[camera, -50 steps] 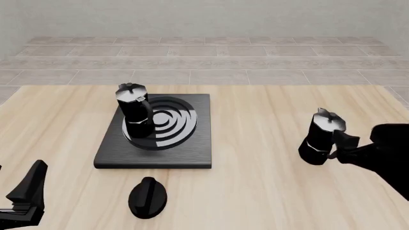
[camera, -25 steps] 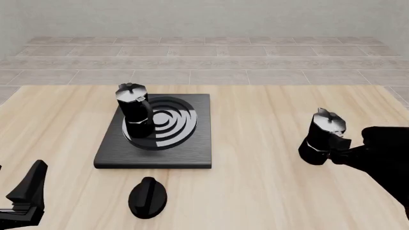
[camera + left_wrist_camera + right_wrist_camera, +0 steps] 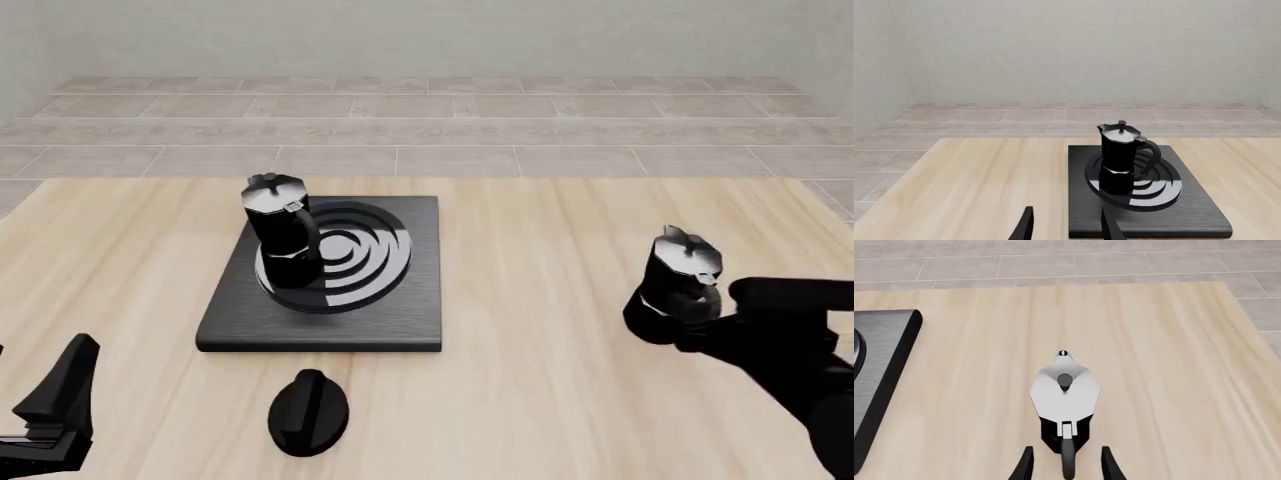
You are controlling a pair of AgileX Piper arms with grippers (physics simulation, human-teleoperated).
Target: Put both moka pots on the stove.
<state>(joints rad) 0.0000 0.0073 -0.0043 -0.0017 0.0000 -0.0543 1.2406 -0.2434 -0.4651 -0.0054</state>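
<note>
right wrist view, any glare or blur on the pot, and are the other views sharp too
Right wrist view: sharp, no blur; the moka pot lid renders flat pale, nearly washed out, fingers crisp. Front view: sharp, soft even light, faint shadows under the stove and knob. Left wrist view: sharp, mild sheen on the burner rings.

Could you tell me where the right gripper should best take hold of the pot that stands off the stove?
Grip the handle. The pot stands upright with its handle facing the right gripper, whose open fingers already straddle it. Coming from the near right side probably suits best; the faceted body looks wider and slipperier.
</note>
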